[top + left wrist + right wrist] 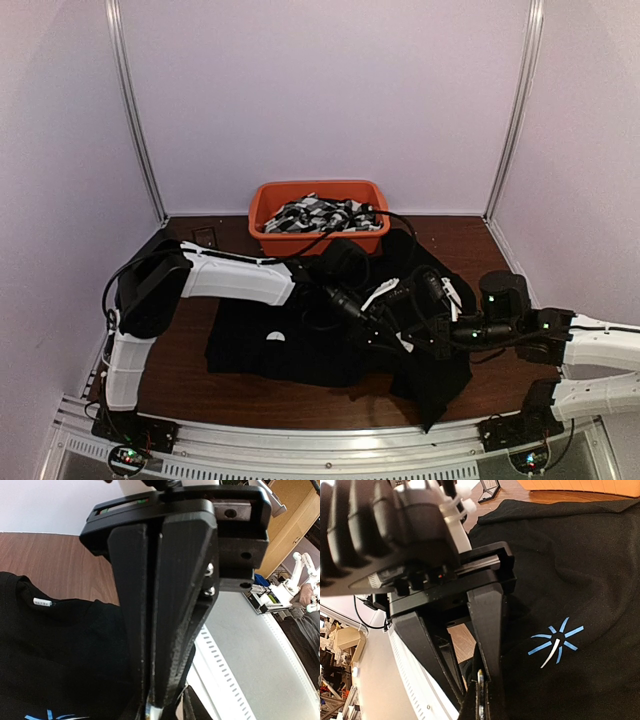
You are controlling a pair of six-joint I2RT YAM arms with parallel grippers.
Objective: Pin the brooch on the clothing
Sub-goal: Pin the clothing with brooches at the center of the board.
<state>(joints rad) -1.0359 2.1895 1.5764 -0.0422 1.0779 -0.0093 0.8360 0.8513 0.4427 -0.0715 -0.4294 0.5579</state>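
Left wrist view: left end effector [151, 705] slightly open, possibly pinching something, above black shirt [50, 650].

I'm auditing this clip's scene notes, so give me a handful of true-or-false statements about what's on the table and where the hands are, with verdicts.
1. An orange bin at the back holds black-and-white patterned fabric. True.
2. The black shirt is folded inside that bin. False: it lies spread on the brown table in front of it.
3. The left hand has its fingers spread wide. False: they are almost pressed together.
4. A light-blue starburst mark shows on the shirt. True.
5. The right hand is parked away from the shirt. False: it is over the shirt, close to the left hand.
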